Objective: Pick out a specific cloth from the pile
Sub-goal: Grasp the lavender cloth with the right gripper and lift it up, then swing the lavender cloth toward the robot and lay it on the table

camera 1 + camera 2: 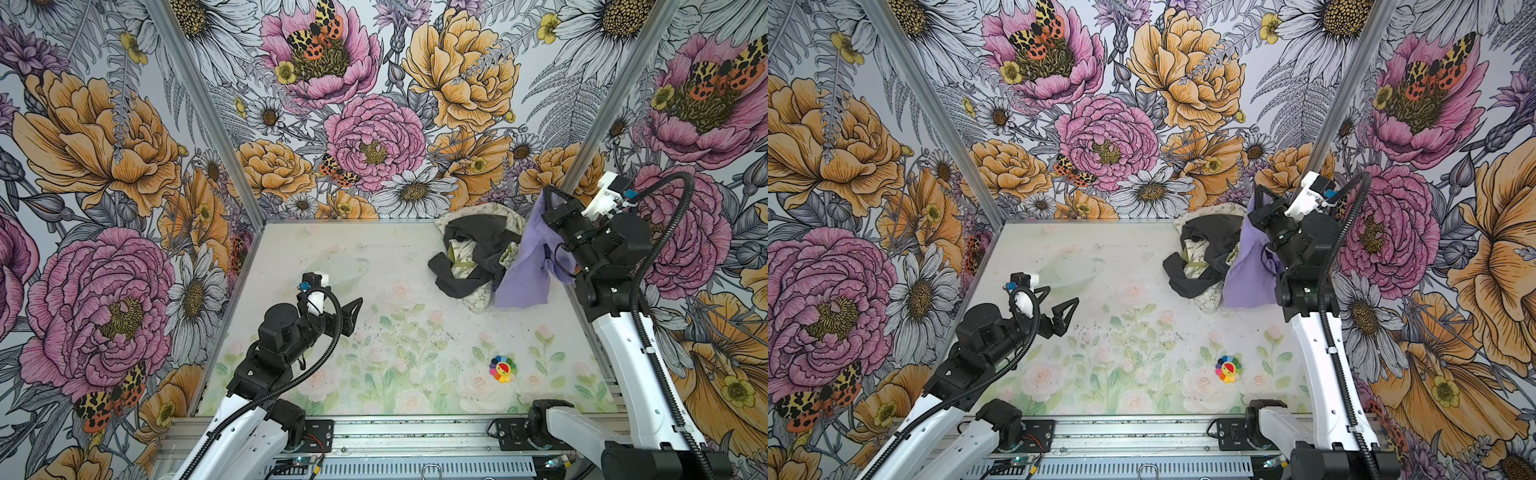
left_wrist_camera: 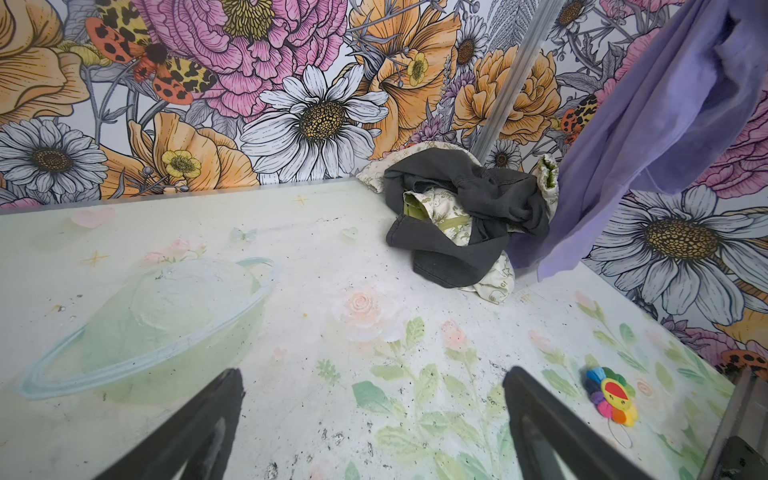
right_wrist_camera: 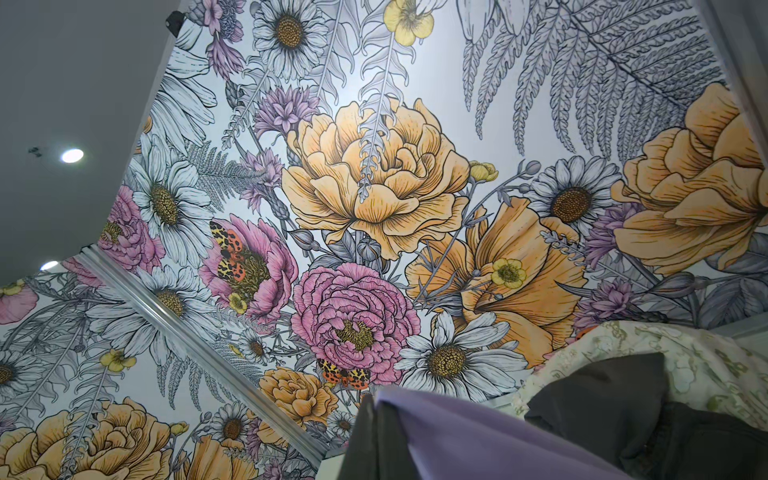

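Hanging from the right gripper (image 1: pixel 549 196) (jaws pinched tight on its top end), the cloth (image 1: pixel 525 270) drapes just beside the pile (image 1: pixel 473 253), lower end reaching the worktop (image 1: pixel 374 266). Left gripper (image 1: pixel 1054 301), well apart from the pile, has jaws spread wide and empty.

We're inside a robotics lab cell: flower-papered walls (image 1: pixel 374 124) on aluminium posts (image 1: pixel 200 95) box in a printed tabletop (image 1: pixel 374 291). Two robot arms (image 1: pixel 266 340) are bolted to a metal rail (image 1: pixel 415 432) at 6 o'clock, with recessed ceiling lights (image 3: pixel 72 155) above.
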`<action>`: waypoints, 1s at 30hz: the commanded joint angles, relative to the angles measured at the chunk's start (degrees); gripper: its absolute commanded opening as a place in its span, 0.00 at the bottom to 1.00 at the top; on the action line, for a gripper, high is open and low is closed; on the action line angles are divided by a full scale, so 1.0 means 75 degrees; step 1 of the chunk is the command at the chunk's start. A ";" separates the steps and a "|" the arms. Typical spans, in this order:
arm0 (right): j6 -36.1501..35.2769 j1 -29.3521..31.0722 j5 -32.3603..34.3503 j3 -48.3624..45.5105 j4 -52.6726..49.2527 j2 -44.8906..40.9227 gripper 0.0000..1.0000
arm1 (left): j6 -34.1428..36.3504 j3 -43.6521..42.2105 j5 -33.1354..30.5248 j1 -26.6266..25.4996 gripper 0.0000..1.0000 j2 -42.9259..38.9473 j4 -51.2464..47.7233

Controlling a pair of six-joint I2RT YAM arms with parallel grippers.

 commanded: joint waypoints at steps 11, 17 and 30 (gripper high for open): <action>-0.1299 0.2105 -0.0258 0.2193 -0.0037 0.1287 0.00 | 0.0137 -0.0065 -0.0282 -0.0144 0.99 -0.0204 -0.0131; -0.1657 0.3200 -0.0258 0.2750 -0.0174 0.2178 0.00 | 0.0176 -0.0065 -0.0351 -0.0205 0.99 -0.0230 -0.0145; -0.2915 0.4824 -0.0297 0.2790 -0.1510 0.4238 0.37 | 0.0235 -0.0065 -0.0554 -0.0315 0.99 -0.0316 -0.0221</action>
